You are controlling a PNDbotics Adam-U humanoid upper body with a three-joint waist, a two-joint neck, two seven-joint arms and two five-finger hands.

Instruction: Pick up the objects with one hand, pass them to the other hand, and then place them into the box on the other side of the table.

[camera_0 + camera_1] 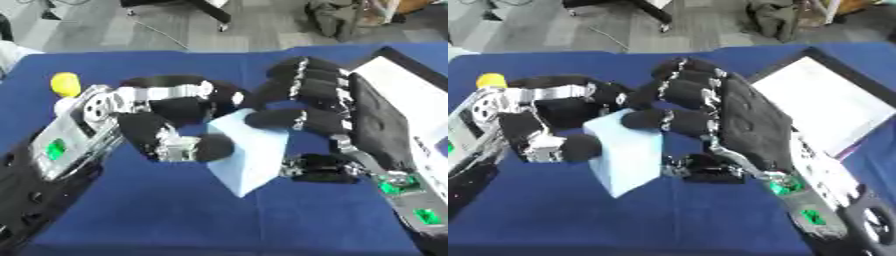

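A pale blue block (pixel 249 152) hangs above the blue table between both hands, tilted with one corner down. My left hand (pixel 162 122) comes in from the left with its fingers and thumb curled round the block's left side. My right hand (pixel 737 117) reaches from the right, its fingers curled over the block's top and its thumb (pixel 710 170) at the block's lower right edge. A small yellow object (pixel 65 83) lies at the far left of the table, partly behind my left wrist.
A box (pixel 824 102) with a white inside and dark rim stands on the table's right side. The blue cloth (pixel 175 215) covers the table. Grey floor and chair legs show beyond the far edge.
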